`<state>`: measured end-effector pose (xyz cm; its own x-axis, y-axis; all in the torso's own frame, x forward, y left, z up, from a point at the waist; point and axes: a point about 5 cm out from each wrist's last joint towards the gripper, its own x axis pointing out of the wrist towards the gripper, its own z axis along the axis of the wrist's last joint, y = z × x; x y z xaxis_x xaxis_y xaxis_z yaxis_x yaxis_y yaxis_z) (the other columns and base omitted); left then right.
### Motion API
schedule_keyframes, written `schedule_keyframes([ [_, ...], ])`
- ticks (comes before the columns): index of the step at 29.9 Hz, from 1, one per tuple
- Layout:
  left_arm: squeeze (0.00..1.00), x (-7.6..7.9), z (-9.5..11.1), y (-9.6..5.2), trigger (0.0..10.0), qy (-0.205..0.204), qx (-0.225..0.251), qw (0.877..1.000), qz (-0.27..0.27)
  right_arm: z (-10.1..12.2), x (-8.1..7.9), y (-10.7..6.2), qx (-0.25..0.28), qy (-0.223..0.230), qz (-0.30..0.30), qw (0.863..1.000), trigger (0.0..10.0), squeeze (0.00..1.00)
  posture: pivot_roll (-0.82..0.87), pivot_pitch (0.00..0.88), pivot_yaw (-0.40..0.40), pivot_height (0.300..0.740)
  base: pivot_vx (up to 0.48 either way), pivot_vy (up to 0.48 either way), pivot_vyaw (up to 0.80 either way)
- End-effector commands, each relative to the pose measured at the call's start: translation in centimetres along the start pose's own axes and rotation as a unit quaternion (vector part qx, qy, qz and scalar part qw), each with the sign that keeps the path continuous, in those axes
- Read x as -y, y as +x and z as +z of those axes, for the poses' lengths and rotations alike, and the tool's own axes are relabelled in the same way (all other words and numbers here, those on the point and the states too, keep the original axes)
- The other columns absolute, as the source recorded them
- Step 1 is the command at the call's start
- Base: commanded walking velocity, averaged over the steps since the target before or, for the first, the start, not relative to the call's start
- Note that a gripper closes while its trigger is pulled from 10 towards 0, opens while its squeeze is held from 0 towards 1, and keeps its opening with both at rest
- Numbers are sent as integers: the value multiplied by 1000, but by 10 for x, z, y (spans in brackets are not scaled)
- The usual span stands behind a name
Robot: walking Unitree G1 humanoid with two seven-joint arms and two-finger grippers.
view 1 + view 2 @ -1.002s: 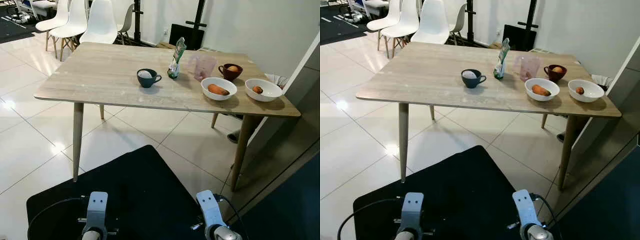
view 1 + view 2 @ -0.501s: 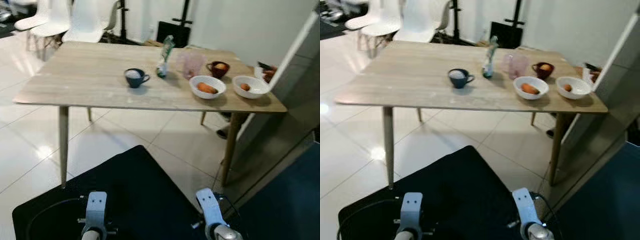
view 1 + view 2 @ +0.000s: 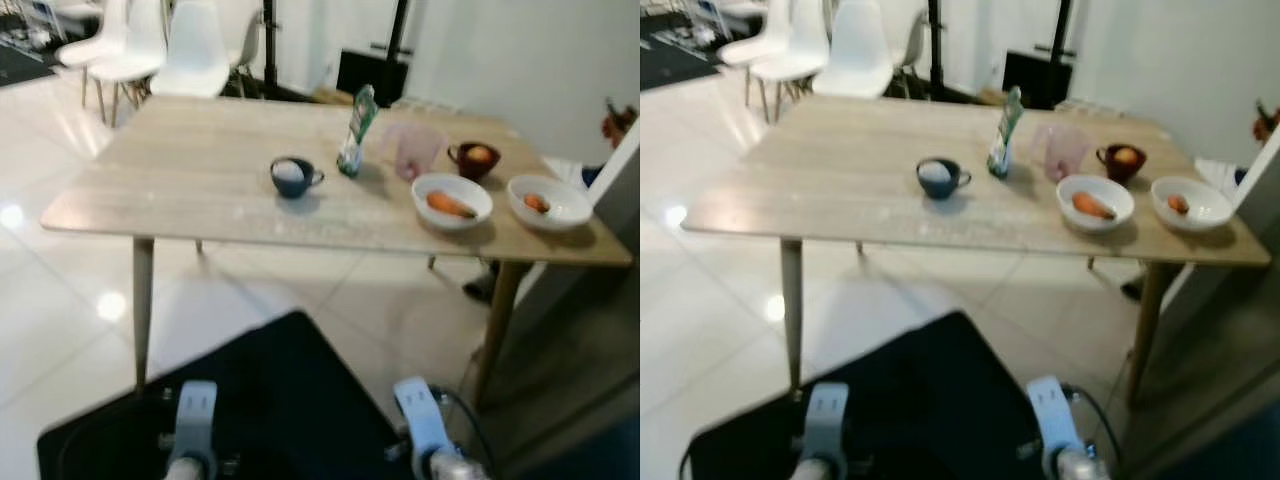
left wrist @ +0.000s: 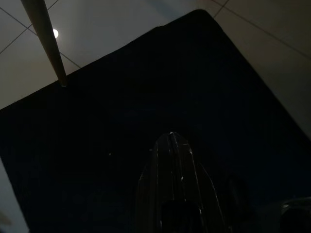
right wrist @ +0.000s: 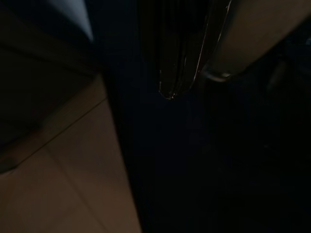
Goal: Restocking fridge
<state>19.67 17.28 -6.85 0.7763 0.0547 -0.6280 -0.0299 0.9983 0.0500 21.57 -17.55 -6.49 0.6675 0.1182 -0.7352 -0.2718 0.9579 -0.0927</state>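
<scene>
On table (image 3: 190,170) ahead: your restock items, carrot bowl (image 3: 452,200), cup (image 3: 293,176), carton (image 3: 354,130). Approach step. Both grippers hang low, fingers together, empty. Next: walk closer, raise arm.

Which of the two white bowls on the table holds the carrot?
The white bowl nearer the table's middle, beside the pink cup; the white bowl at the right edge holds something small and round.

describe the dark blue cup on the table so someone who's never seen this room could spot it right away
On the wooden table, a row of dishes runs along the near right part. The dark blue cup stands at the left end of that row, left of the upright green and white packet, apart from it. It alone is dark blue, with a handle and something pale and round inside; the white bowls hold orange food.
</scene>
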Motion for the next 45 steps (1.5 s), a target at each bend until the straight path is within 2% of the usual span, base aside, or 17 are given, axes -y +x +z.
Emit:
schedule_keyframes([
  [1,0,-1,-2,-1,10000,-2,-4,1000,1,-2,-3,0,-5,6,3,1000,10000,0,-60,34,-72,736,289,0,0],
  [19,0,0,-3,-1,10000,8,-8,1000,-5,-3,-3,0,-8,6,1,1000,10000,0,-59,33,-69,736,280,0,0],
  [26,0,1,-5,-2,10000,26,-12,1000,-9,-5,-3,0,-11,5,1,1000,10000,0,-63,33,-67,736,0,0,0],
  [37,0,6,-3,-1,10000,26,-2,999,-26,-5,0,-1,-11,1,2,1000,10000,0,-63,24,-66,736,0,0,0],
  [39,0,8,0,-2,10000,44,15,998,-47,0,6,-1,3,17,3,1000,10000,0,-68,21,-64,736,0,0,0],
  [41,0,13,4,-5,10000,72,42,992,-94,6,13,-2,16,28,22,999,10000,0,-70,18,-66,736,0,0,0],
  [43,0,20,6,-9,10000,98,66,981,-155,6,11,-3,7,35,84,996,10000,0,-72,19,-67,736,0,0,0],
  [45,0,24,8,-14,10000,112,86,970,-197,5,6,-5,1,5,157,988,10000,0,-76,16,-70,736,0,0,0],
])
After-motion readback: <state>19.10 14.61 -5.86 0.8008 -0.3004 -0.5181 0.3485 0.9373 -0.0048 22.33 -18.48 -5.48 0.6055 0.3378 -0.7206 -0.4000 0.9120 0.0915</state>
